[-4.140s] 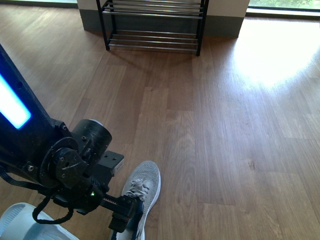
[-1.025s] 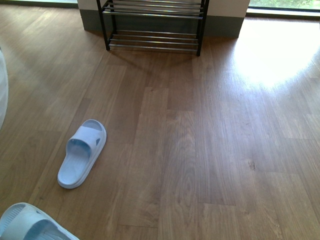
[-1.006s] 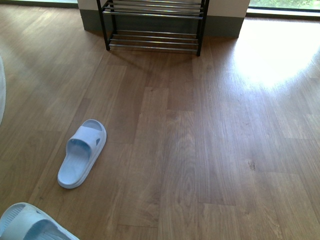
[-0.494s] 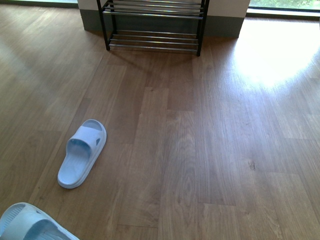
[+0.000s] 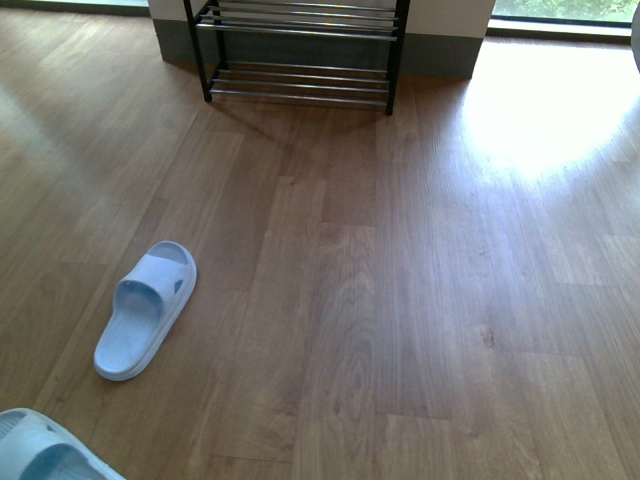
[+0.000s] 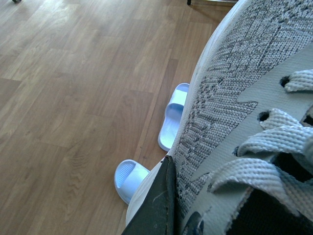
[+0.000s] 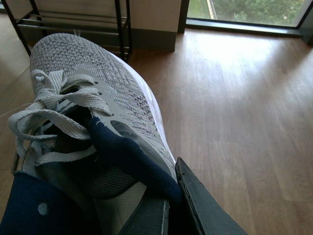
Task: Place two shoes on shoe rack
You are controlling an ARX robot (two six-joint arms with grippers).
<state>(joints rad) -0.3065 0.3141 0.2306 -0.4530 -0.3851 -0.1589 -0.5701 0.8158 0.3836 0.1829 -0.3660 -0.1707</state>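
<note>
While two grey knit sneakers are in play, each shows only in a wrist view, one to a claw. The first sneaker [image 6: 230,83] fills the left wrist view, laces close to the lens, and it hangs well above the wooden floor [image 6: 73,98]. The left claw [image 6: 168,196] shows one black finger [image 6: 157,210] pressed flat against the sneaker's outer side. Its partner is hidden by the shoe, so the gap cannot be read, though the claw is clamped on that sneaker.

The second sneaker [image 7: 93,93] sits in the right wrist view, toe pointing toward the rack. The right claw [image 7: 168,208] is pinched on the heel collar. Its outer finger [image 7: 195,205] lies against the outside of the shoe, and the navy lining [image 7: 132,156] is squeezed just inside it. This sneaker is also off the floor.

One rack [image 5: 295,50] stands against the far wall in the front view, black frame with chrome bars, and neither sneaker is on it. Two pale blue slippers lie on the boards well apart from the rack. One slipper [image 5: 145,310] is whole. The second slipper [image 5: 40,455] is cut off at the near left corner of the front view. A window [image 7: 244,12] stands beside the rack, to its right.
</note>
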